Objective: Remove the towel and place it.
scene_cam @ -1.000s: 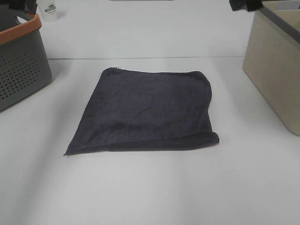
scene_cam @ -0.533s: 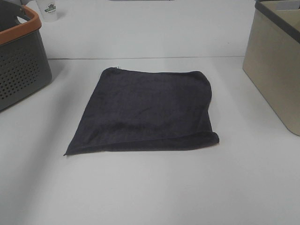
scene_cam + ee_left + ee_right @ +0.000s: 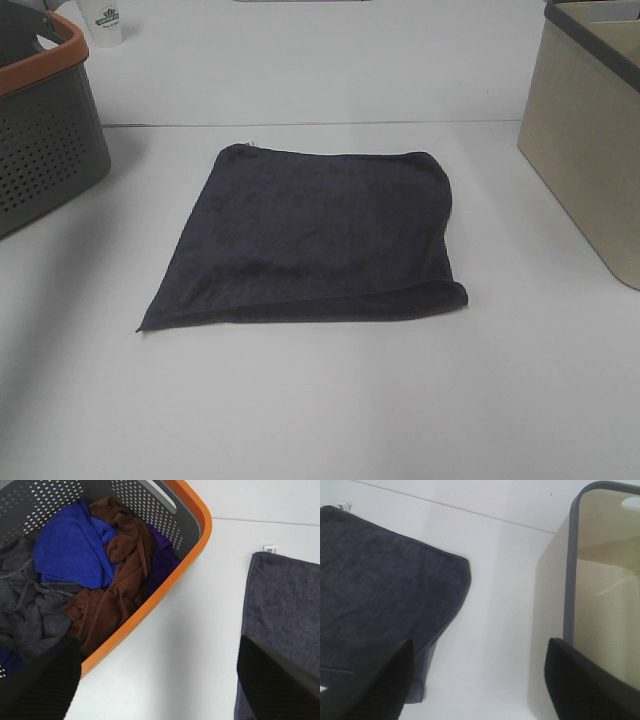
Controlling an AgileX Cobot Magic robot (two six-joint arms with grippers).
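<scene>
Now the towel (image 3: pixel 315 235) lies flat, near corner pointing left.

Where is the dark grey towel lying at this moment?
In the exterior high view the towel lies flat in the middle of the white table, between the orange-rimmed grey basket on the left and the beige bin on the right.

Towel (image 3: pixel 315 235) flat on table (image 3: pixel 330 400), btwn bins

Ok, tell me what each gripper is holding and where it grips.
Nothing is held. Both grippers are open and empty; the towel lies flat on the table, untouched.
</scene>
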